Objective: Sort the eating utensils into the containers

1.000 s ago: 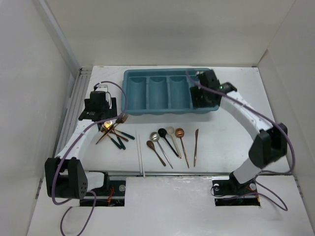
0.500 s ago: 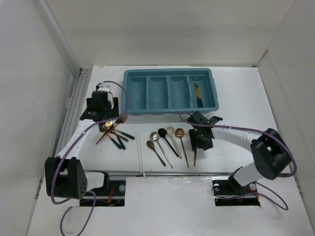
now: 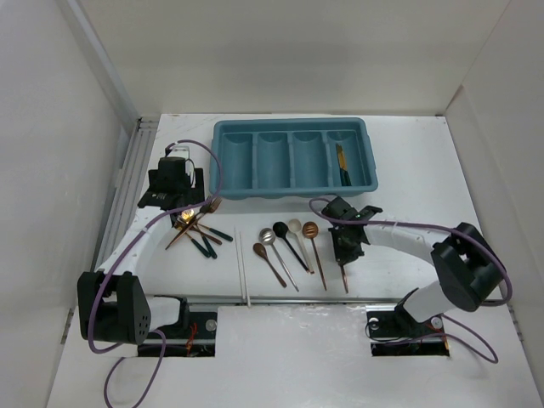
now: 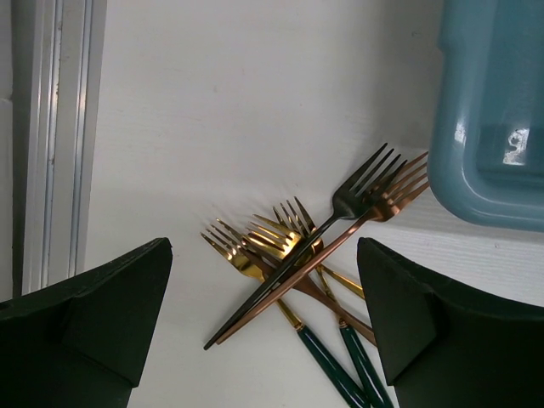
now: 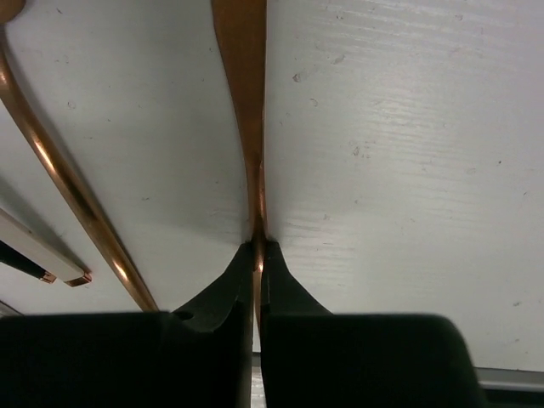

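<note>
The right gripper (image 5: 257, 255), pinched shut on the copper knife (image 5: 241, 102) lying on the table (image 3: 408, 187) beside the spoons (image 3: 289, 242), should lift vert. w/o twisting, then carry it to the right-end slot (image 3: 352, 151) of the tray (image 3: 293, 189), which holds a second knife (image 3: 341, 164); the left gripper (image 4: 263, 293) hangs wide open, empty.

You've got a copper utensil (image 5: 240, 76) of glossy metal, a matt, faintly grained bench (image 5: 408, 153), and a smooth plastic tray (image 3: 289, 125).

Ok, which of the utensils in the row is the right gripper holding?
The copper knife at the row's right end; the right gripper is shut on it, while the spoons lie free.
</note>
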Controlling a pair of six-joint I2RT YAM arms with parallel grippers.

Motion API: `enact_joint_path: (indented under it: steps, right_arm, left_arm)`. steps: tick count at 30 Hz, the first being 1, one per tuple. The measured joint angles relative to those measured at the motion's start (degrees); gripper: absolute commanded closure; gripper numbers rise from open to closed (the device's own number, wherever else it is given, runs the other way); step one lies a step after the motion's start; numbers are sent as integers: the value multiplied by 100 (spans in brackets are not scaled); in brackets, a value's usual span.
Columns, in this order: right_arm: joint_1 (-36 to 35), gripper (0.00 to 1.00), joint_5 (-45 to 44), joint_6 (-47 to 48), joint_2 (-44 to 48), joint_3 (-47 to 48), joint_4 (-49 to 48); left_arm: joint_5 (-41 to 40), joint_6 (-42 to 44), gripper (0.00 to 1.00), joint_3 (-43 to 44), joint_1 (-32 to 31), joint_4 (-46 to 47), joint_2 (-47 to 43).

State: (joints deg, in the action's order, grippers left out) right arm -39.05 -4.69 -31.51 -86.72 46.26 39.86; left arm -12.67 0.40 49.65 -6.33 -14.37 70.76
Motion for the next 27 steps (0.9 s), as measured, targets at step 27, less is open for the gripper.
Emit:
enact_joint_path:
  steps: [27]
  right_arm:
    - [1394, 100, -1222, 2074, -890, 4802, 118]
  left_arm:
    - [-22, 17, 12, 0, -37, -13, -2]
